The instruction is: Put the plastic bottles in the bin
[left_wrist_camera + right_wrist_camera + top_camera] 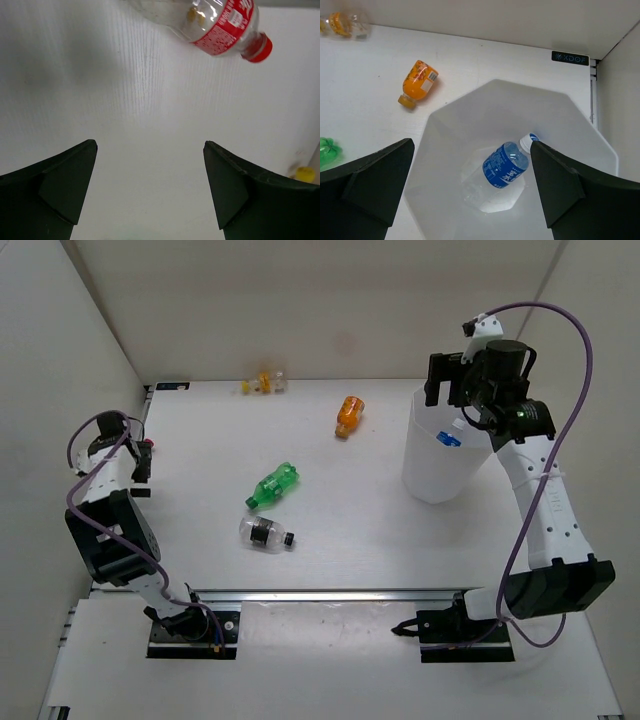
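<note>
The white bin (432, 472) stands at the right; its rim (470, 97) fills the right wrist view. A blue bottle (504, 167) lies on its bottom, also seen from above (449, 439). My right gripper (471, 150) is open and empty above the bin (442, 390). My left gripper (149, 150) is open and empty above the table at the far left (143, 466); the clear red-capped bottle (215, 22) lies just beyond it. The orange (347, 416), green (274, 486), black-label (265, 533) and yellow-cap (262, 383) bottles lie on the table.
White walls close in the table on the left, back and right. The orange bottle (419, 82) lies left of the bin, the green one (327, 150) further left. A silver rail (330, 595) runs along the near edge.
</note>
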Tool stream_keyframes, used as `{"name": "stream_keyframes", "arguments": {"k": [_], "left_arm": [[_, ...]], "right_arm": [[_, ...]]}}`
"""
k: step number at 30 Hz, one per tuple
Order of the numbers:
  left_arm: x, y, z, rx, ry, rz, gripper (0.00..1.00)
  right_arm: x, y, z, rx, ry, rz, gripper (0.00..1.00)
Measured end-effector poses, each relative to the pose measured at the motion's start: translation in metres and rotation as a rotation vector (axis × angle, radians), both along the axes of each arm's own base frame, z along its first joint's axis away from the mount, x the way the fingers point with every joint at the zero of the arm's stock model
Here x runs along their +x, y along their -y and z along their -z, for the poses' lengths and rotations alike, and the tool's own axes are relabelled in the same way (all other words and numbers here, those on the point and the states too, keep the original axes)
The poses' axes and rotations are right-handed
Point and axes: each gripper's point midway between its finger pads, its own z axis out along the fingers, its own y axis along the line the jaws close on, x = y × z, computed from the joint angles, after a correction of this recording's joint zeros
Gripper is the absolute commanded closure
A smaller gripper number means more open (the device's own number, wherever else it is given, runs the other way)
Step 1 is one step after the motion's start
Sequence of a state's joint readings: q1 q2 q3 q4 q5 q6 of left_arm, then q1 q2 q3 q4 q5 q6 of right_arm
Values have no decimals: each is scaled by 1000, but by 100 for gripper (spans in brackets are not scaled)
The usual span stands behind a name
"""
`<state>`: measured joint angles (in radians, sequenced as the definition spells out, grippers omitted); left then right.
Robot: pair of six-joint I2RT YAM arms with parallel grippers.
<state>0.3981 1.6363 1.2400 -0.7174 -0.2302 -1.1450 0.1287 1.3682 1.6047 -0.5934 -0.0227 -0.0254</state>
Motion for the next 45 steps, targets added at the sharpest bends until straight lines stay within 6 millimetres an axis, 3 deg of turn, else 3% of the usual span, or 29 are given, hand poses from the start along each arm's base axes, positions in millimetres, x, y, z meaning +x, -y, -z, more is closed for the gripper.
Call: {"name": "stream_keyframes", "arguments": {"k": [6, 16, 24, 28, 33, 41, 45], "left_arm": [[2, -7, 7, -63, 79, -259, 1], [26, -38, 23, -23, 81, -447, 1], [37, -59, 7, 37, 148, -526, 2], [39, -61, 23, 13, 133, -585, 1], [57, -71, 47, 11, 90, -608, 1], [63, -81, 54, 15, 91, -639, 1], [71, -88, 69, 3, 64, -644, 2]], "right_arm": [[13, 2, -10, -33, -14, 21, 1], [29, -7, 21, -101, -155, 9, 1], [38, -12, 34, -142, -233, 13, 1], [42, -15, 34, -141, -244, 11, 0], [41, -14, 32, -129, -250, 13, 1], [41, -16, 40, -100, -278, 16, 1], [44, -15, 41, -80, -283, 25, 1]]}}
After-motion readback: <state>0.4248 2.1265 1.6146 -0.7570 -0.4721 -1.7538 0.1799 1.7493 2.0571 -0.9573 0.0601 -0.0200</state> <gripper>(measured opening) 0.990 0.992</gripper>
